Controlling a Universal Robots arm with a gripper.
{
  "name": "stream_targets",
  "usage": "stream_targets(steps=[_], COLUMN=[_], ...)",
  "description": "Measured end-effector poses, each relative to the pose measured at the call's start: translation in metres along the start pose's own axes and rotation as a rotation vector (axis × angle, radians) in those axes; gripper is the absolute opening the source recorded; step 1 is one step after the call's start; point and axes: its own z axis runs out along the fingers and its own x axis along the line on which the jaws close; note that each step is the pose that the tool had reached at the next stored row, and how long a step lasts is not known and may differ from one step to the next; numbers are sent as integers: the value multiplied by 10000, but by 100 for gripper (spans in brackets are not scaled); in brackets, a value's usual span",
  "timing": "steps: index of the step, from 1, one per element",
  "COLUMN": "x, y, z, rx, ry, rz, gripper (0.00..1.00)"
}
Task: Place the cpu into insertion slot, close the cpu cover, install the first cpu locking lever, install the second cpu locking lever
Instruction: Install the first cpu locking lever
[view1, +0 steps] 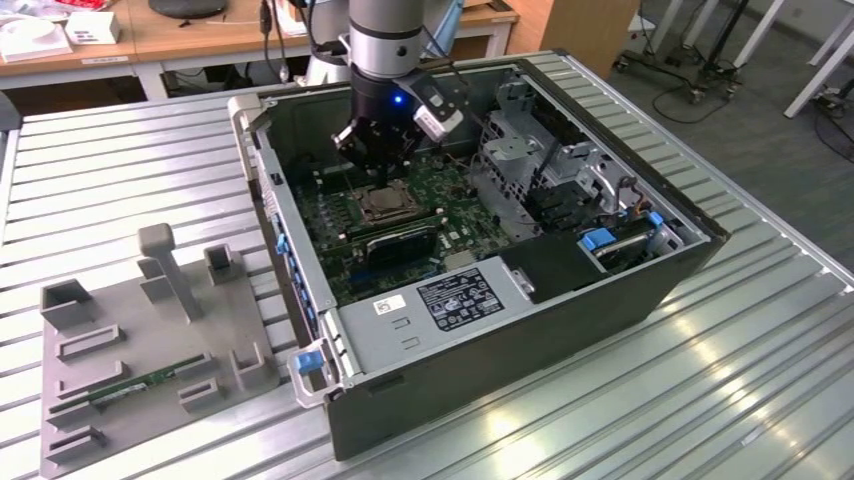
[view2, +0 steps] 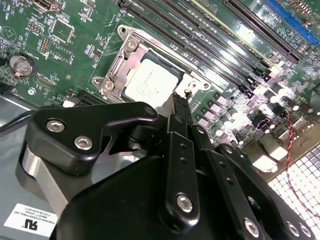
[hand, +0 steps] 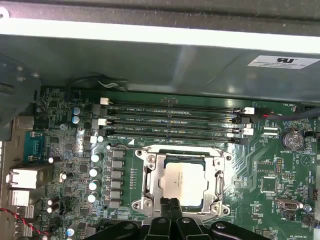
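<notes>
cpu: flat square, pale silver-tan top, seated in insertion slot mid motherboard, beside memory slots | cpu cover: silver frame lying flat around it | claw: closed, fingers together, empty, tip at the slot's edge

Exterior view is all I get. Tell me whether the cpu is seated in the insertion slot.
Observer: Yes. In the first wrist view the cpu lies flat inside the insertion slot.
Operator: Report the cpu cover.
Observer: The cpu cover is down, and its frame surrounds the cpu.
Operator: Give me the gripper.
Observer: The gripper is shut and holds nothing. Its tips are by the cover's edge; I cannot tell whether they touch it.
</notes>
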Motion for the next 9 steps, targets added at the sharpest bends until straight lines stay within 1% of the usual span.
stream_targets(steps=[4, 9], x=[17, 90], y=[1, 4], z=[0, 0], rx=[-2, -2], ry=[0, -1], rz=[0, 0], gripper=[11, 11])
